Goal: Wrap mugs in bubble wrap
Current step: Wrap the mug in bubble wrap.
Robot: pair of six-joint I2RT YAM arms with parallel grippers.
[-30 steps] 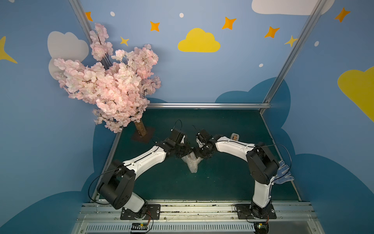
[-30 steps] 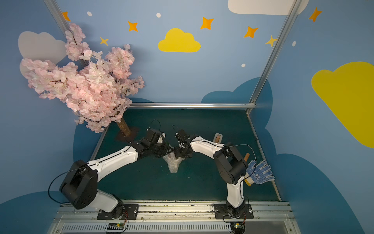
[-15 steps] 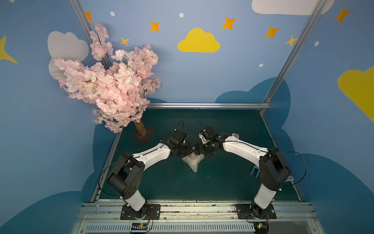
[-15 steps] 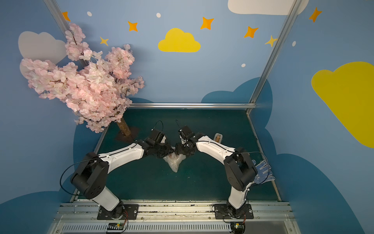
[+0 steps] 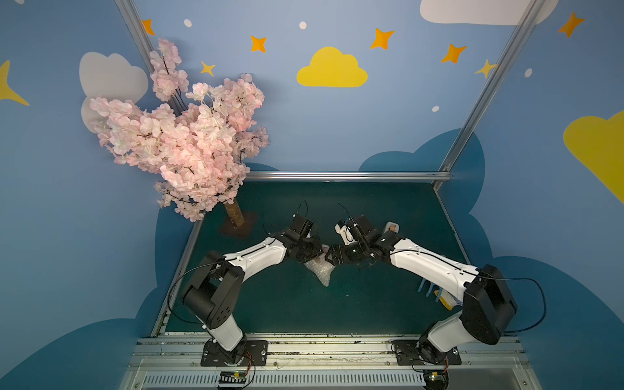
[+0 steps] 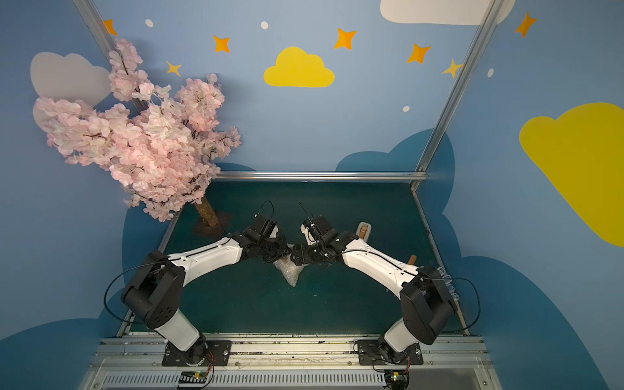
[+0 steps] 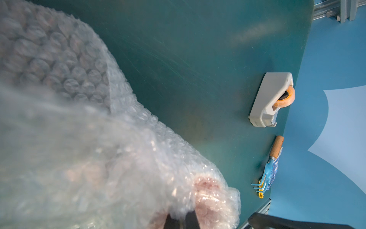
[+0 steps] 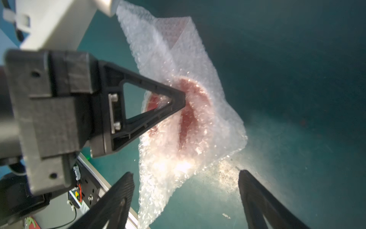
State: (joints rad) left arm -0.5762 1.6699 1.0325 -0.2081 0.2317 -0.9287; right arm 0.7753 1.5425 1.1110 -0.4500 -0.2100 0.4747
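Over mid table [image 5: 371,304]: mug [image 8: 190,111], red inside showing, bundled in bubble wrap [image 8: 174,49]. The left gripper [image 8: 183,99] is pinched tight on the wrap at the mug's mouth. The right gripper [image 8: 185,173] has jaws spread wide, holding nothing.

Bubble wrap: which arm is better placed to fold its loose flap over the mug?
Probably right: the right arm has open jaws near the loose bubble wrap; the left arm has jaws shut on it at the mug.

We see a staged robot-lab booth: blue walls [image 5: 337,135] painted with yellow clouds [image 5: 332,69] and stars [image 5: 381,38], framed by aluminium posts [image 5: 488,91]. The left arm [image 5: 256,256] and right arm [image 5: 429,266] are bolted to a rail [image 5: 320,349] at a green tabletop [image 5: 371,304], an artificial cherry-blossom tree [image 5: 189,145] beside it.
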